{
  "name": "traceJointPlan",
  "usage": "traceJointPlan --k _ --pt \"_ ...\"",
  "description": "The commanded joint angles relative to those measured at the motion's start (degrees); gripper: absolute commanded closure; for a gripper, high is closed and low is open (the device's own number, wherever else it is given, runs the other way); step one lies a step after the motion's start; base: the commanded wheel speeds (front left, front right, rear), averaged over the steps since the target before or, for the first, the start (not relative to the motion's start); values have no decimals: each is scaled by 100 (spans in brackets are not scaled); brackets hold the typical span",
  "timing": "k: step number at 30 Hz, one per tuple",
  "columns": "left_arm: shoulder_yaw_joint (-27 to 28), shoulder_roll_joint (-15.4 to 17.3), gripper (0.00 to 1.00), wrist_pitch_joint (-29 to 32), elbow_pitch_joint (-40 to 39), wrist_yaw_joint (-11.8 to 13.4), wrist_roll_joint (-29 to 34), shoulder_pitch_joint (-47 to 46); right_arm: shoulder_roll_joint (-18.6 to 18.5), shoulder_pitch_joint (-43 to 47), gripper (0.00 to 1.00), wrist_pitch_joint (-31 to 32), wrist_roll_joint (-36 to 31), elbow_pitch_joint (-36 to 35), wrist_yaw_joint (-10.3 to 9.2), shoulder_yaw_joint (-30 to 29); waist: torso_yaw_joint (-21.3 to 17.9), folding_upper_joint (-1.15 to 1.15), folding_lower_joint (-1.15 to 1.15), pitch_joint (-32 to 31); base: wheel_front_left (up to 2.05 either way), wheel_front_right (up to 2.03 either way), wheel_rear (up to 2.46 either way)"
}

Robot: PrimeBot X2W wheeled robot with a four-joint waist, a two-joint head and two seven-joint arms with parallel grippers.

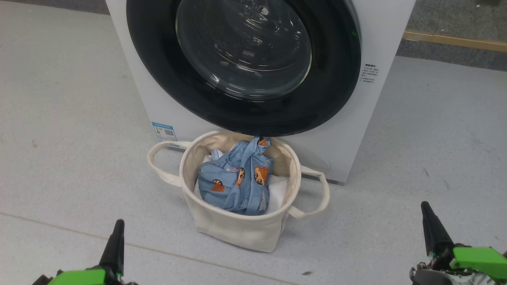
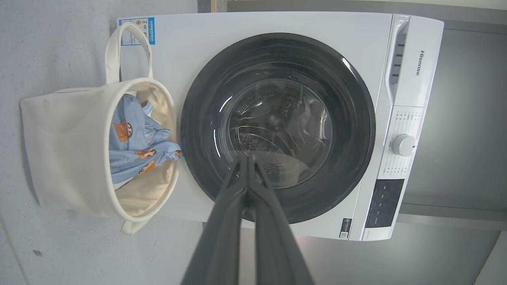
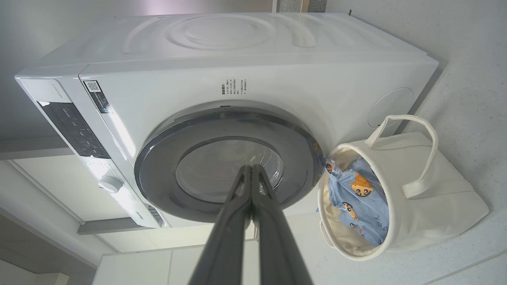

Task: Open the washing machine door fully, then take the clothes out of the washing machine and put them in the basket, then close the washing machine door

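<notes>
Head view, bottom corners first. Left end effector [image 1: 117, 228] sits at the lower left and right end effector [image 1: 426, 209] at the lower right. Both are over the grey floor [image 1: 59, 118], pointing up the frame. Both are clenched on nothing: in each wrist view I see the two dark fingers [image 2: 222, 221] pressed together at the tips, with nothing between them. Both hang well apart from the basket and the door.

Next out, centre of the frame: the basket [image 1: 237, 231] stands upright on the floor, just in front of the washer and below the door. Its strap handles loop out to frame left and frame right. The clothes [image 1: 237, 178] are inside it, a light blue heap with orange-brown cartoon faces. They lie on top of a white sheet [image 1: 279, 186] that shows at the right inside wall. One end of the blue fabric stands up at the far rim and reaches the door's lower edge. I cannot tell whether it touches.

Farthest, top of the frame: the washer [image 1: 382, 35], white front facing me. The door [image 1: 336, 83] is shut, its black rim lying flat against the front in the left wrist view. Steel drum shows through the glass. A blue label [image 1: 164, 132] sits low on the front, just behind the basket's left handle. In the left wrist view a white knob [image 2: 403, 145] and a dark panel sit at frame right.
</notes>
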Motion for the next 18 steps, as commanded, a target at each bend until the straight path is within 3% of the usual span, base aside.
traceJointPlan --k 1,18 --pt "196 34 100 47 -210 -40 -18 -255 -44 -288 100 43 -29 -177 1 108 0 0 0 0 0 0 0" --pt "196 34 100 46 -210 -40 -18 -255 -42 -288 100 46 -31 -177 1 104 0 0 0 0 0 0 0"
